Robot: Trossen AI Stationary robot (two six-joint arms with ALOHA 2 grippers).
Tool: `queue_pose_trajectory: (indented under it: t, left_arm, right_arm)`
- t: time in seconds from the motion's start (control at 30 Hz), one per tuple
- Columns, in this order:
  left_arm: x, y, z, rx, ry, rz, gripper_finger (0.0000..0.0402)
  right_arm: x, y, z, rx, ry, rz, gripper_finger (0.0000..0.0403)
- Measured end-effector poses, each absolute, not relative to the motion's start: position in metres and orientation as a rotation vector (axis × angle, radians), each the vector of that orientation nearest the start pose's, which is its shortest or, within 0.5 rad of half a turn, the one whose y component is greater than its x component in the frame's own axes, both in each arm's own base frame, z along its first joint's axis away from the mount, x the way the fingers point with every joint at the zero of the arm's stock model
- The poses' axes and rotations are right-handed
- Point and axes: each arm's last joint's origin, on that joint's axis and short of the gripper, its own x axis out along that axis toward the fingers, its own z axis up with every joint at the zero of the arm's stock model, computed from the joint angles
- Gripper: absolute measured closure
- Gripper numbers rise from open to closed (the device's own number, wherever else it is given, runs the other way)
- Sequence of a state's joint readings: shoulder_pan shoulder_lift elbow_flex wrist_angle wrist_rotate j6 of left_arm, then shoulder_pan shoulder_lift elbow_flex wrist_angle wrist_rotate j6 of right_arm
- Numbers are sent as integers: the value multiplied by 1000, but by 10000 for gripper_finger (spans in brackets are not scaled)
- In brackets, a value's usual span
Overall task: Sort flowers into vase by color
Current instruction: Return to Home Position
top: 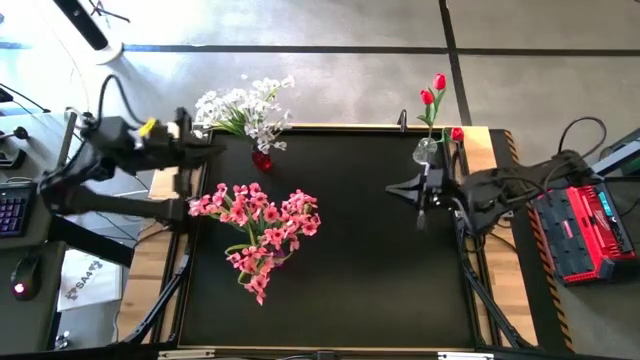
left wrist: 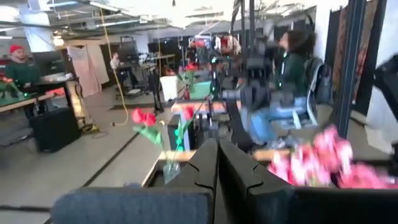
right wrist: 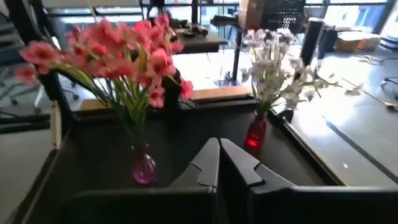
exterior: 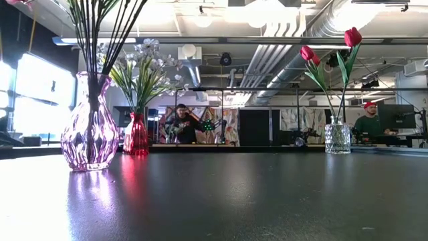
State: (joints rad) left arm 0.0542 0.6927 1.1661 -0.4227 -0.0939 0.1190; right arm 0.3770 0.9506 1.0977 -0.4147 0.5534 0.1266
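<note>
The pink flowers [top: 262, 225] stand with their stems in a pink glass vase [exterior: 89, 130] at the table's left middle. The white flowers [top: 245, 108] stand in a small red vase [top: 261, 158] at the far left. The red tulips [top: 434, 92] stand in a clear glass vase [top: 427, 150] at the far right. My left gripper [top: 216, 146] is shut and empty, held above the table's far left edge beside the white flowers. My right gripper [top: 392, 188] is shut and empty, above the table just near of the clear vase.
The black table top [top: 360, 270] is bordered by a wooden frame [top: 490, 140]. A red and black box [top: 585, 225] lies off the right side, a keyboard [top: 12, 210] off the left. People show in the room beyond the table.
</note>
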Motion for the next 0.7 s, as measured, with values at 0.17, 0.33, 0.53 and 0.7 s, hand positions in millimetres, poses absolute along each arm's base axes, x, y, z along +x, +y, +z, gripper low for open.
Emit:
queue_pose_trajectory:
  t: [0.17, 0.33, 0.53, 0.7]
  left_arm:
    - [72, 12, 405, 113, 36, 128, 401]
    - [60, 8, 364, 47, 32, 62, 401]
    - [34, 5, 340, 39, -9, 123, 401]
    - [14, 2, 315, 31, -7, 169, 401]
  right_arm:
    - [163, 48, 397, 4, 194, -185, 403]
    - [144, 43, 389, 106, 175, -184, 403]
    - [140, 49, 330, 180, 87, -165, 403]
    - [140, 49, 290, 215, -7, -114, 403]
